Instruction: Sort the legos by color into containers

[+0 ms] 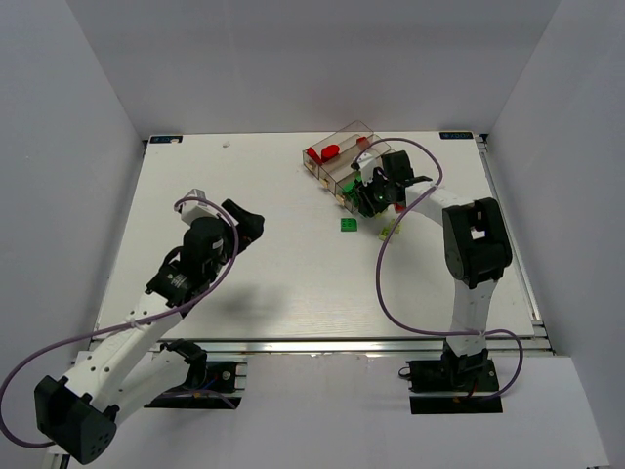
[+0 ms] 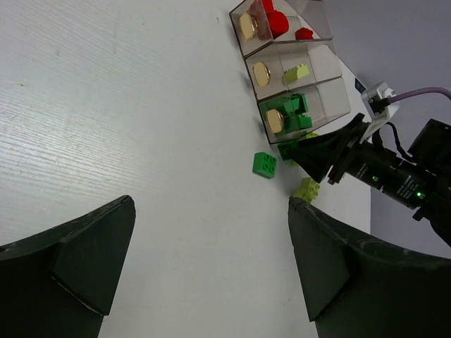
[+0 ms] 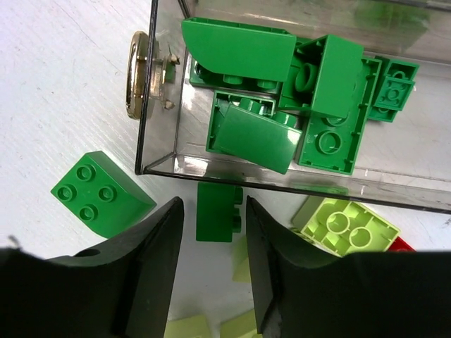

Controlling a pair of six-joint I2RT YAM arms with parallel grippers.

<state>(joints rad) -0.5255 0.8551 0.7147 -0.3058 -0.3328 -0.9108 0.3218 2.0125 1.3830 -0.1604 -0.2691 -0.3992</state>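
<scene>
The clear three-compartment tray [image 1: 344,147] stands at the back right. In the left wrist view its compartments hold red bricks [image 2: 277,22], a lime brick [image 2: 297,72] and dark green bricks [image 2: 296,113]. My right gripper [image 3: 211,204] is open, low on the table against the tray's green end. A dark green brick [image 3: 218,211] lies between its fingers, just outside the tray wall [image 3: 282,184]. Another dark green brick [image 3: 102,193] lies loose to its left and also shows from above [image 1: 349,226]. A lime brick [image 3: 345,225] lies to its right. My left gripper [image 2: 211,204] is open and empty above bare table.
Brass knobs [image 3: 137,74] stick out of the tray's end wall. Pale lime pieces [image 3: 187,327] lie under the right fingers, and a red sliver [image 3: 402,244] shows by the lime brick. A lime brick [image 2: 306,189] lies near the right arm. White walls enclose the table [image 1: 244,283].
</scene>
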